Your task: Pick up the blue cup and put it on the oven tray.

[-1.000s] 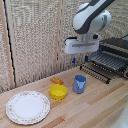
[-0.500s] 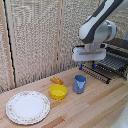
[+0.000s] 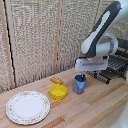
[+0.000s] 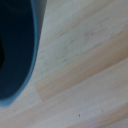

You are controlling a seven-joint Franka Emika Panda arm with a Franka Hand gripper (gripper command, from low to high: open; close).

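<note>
- Above the blue cup, the gripper had dropped from higher up within the last second.
- Whether its jaws were apart could not be told.
- Cup stood on the table, beside the yellow bowl, short of the oven tray; grasping seemed imminent.

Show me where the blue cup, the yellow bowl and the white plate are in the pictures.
blue cup (image 3: 79,85): exterior view, on its outer side wall.
yellow bowl (image 3: 58,92): exterior view, on its rim facing the camera.
white plate (image 3: 15,114): exterior view, on its patterned rim.
</note>
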